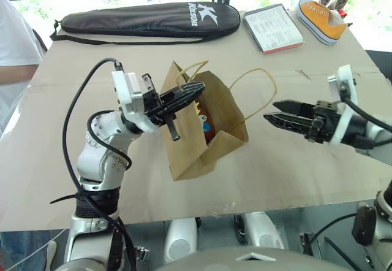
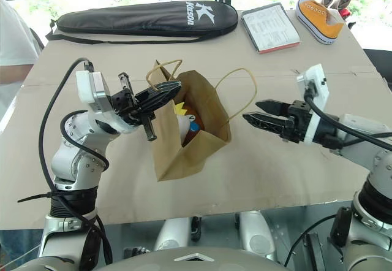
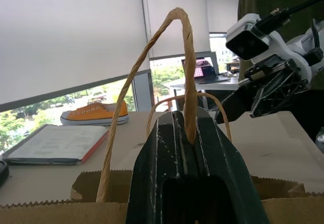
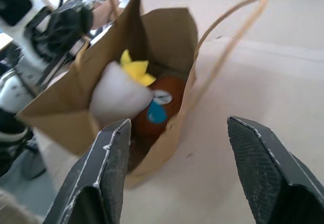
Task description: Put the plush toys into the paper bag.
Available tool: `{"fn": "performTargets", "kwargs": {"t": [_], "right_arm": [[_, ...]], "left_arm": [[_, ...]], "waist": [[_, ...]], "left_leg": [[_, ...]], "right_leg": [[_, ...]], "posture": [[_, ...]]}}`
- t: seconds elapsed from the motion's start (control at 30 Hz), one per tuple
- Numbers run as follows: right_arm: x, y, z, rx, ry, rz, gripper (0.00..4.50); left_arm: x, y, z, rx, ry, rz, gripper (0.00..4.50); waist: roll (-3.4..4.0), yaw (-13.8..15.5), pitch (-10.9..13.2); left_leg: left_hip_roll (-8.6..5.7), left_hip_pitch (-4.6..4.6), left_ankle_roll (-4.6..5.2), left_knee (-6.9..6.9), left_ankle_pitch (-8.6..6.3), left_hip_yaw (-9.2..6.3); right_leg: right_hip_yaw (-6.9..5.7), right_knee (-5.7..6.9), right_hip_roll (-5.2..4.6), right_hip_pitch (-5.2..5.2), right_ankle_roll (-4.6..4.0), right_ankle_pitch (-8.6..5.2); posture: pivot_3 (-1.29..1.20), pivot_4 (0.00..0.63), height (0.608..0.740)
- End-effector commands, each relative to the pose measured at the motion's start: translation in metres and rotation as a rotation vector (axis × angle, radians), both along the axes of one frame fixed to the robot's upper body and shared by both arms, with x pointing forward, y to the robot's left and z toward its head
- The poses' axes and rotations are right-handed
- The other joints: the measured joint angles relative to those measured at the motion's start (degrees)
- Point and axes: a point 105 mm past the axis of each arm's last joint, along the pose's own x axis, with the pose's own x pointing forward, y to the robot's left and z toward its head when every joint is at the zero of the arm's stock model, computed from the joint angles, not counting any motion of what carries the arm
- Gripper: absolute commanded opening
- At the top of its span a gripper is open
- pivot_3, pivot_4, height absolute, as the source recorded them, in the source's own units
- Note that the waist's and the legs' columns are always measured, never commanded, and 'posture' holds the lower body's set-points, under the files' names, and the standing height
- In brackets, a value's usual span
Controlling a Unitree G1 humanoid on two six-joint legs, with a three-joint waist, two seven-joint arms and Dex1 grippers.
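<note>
The left gripper (image 1: 195,89) is pinching a handle of the paper bag (image 1: 211,145), which hangs above the surface (image 1: 306,160). Both plush toys (image 4: 132,95) sit inside it. The right gripper (image 1: 274,112) hovers just beside the bag, fingers spread and empty.

White brand lettering "Kason" with a K logo on the long black racket case (image 1: 147,18) (lying at the counter's (image 1: 294,160) far edge); booklet (image 1: 272,28) print unreadable.

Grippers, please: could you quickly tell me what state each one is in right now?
Left gripper: shut on the paper bag's handle.
Right gripper: open, holding nothing, beside the bag.
</note>
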Motion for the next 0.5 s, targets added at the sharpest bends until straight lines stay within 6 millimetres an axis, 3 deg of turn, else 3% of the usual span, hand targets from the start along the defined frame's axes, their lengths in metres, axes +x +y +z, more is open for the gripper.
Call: {"fn": "performTargets", "kwargs": {"t": [0.03, 0.07, 0.2, 0.23, 0.33, 0.5], "right_arm": [[0.003, 0.012, 0.011, 0.033, -0.055, 0.017, 2.87], [0.006, 0.015, 0.012, 0.038, -0.057, 0.012, 2.87], [0.014, 0.016, 0.017, 0.052, -0.094, -0.031, 1.85], [0.013, 0.016, 0.02, 0.065, -0.106, -0.029, 1.04], [0.01, 0.015, 0.04, 0.118, -0.202, -0.032, 0.03], [-0.009, 0.024, 0.085, 0.239, -0.349, 0.039, 0.03]], "left_arm": [[-0.002, -0.001, 0.01, -0.009, -0.049, -0.013, 0.0], [-0.001, -0.001, 0.01, -0.009, -0.049, -0.014, 0.0], [0.001, -0.004, 0.013, -0.019, -0.055, -0.025, 0.0], [0.001, -0.004, 0.014, -0.021, -0.055, -0.025, 0.0], [0.007, -0.002, 0.022, -0.057, -0.028, -0.031, 0.0], [0.023, 0.007, 0.046, -0.113, -0.051, -0.078, 0.0]], "waist": [[0.0, 0.1, 0.0], [0.0, 0.1, 0.0], [0.0, 0.2, 0.0], [0.0, 0.2, 0.0], [0.0, 0.2, 0.0], [0.02, 0.1, 0.0]], "left_leg": [[0.0, -0.02, 0.0, 0.0, 0.0, -0.01], [0.0, -0.02, 0.0, -0.01, 0.0, -0.02], [0.0, -0.03, 0.0, -0.02, 0.0, -0.02], [0.0, -0.04, 0.0, -0.02, 0.0, -0.01], [-0.01, -0.04, 0.0, -0.02, 0.0, -0.02], [-0.01, -0.03, 0.0, -0.01, 0.0, -0.04]], "right_leg": [[0.0, 0.0, 0.0, 0.0, 0.0, 0.0], [-0.01, 0.0, 0.0, 0.0, 0.0, 0.0], [-0.01, -0.01, 0.0, -0.02, 0.0, 0.0], [-0.01, -0.02, 0.0, -0.02, 0.0, 0.0], [-0.02, -0.01, -0.01, -0.02, 0.0, 0.0], [-0.04, 0.0, 0.0, -0.01, 0.01, 0.0]], "posture": [[0.0, 0.15, 0.74], [0.0, 0.15, 0.74], [0.0, 0.15, 0.74], [0.0, 0.15, 0.74], [0.0, 0.15, 0.74], [0.0, 0.15, 0.74]]}}
